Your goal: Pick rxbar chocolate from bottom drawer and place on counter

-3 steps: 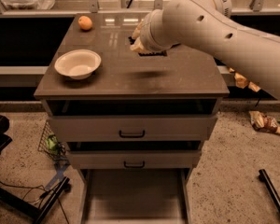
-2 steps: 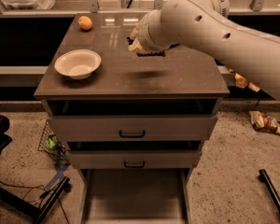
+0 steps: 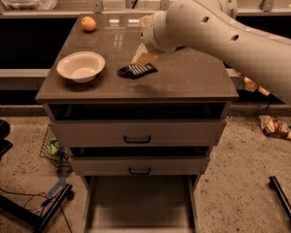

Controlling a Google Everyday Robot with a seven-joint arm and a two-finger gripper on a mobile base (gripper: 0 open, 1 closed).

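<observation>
Your gripper (image 3: 143,56) sits at the upper middle of the frame, over the counter (image 3: 194,79), its tip above the rxbar chocolate (image 3: 137,71). The gripper is open and has already let go of the bar. The bar shows just right of the white bowl (image 3: 81,66), near the middle of the top, and it lies flat on the surface.

If you close the grip again before you lift away, you carry the bar off again or drag it across the glossy top. If you bump the bar, it may skid, most likely left toward the bowl. A wrapper can also cling to the gripper and come up with it.

The bottom drawer (image 3: 140,205) stands open at the lower middle of the frame; a bar knocked over the front edge could drop back in.
</observation>
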